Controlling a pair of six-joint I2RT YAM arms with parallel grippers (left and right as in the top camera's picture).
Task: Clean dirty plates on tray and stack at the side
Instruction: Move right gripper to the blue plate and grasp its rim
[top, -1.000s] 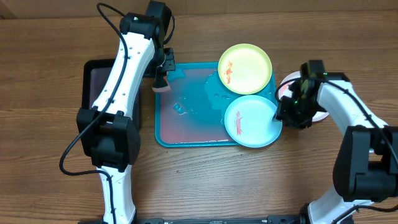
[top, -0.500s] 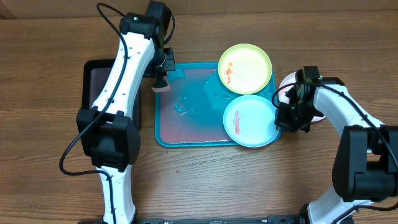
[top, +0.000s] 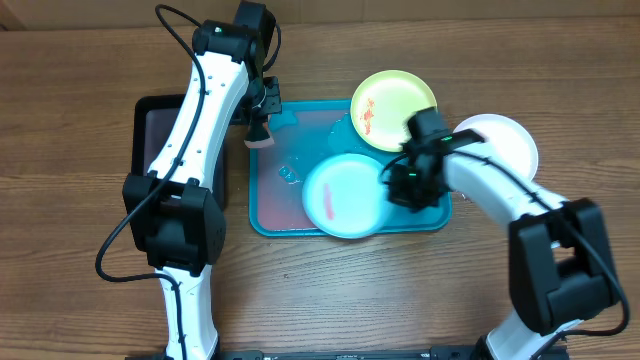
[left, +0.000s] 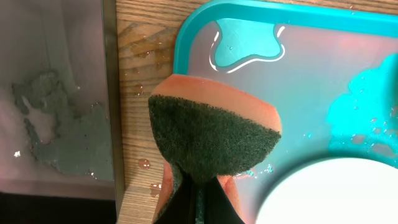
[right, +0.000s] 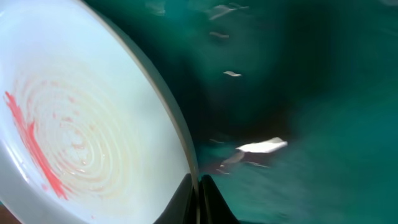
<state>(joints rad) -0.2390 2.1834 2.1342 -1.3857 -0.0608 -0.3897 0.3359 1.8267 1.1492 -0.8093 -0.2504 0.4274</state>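
The turquoise tray (top: 285, 210) lies mid-table. My right gripper (top: 392, 186) is shut on the rim of the light aqua plate (top: 340, 196), which has a red smear and sits over the tray's front middle; it also shows in the right wrist view (right: 81, 124). The lime-green plate (top: 392, 105) with red smears rests on the tray's back right corner. The white plate (top: 500, 140) lies on the table right of the tray. My left gripper (top: 260, 125) is shut on a green-and-pink sponge (left: 214, 134) over the tray's back left corner (left: 193, 28).
A smaller black tray (top: 160, 140) holding wet residue lies left of the turquoise tray, its edge in the left wrist view (left: 56, 93). Water pools on the turquoise tray's surface (left: 245, 46). Bare wood table (top: 80, 90) surrounds everything.
My right gripper has pulled the aqua plate leftward from the tray's right front to its front middle. The white plate is now uncovered. The left arm has not moved.
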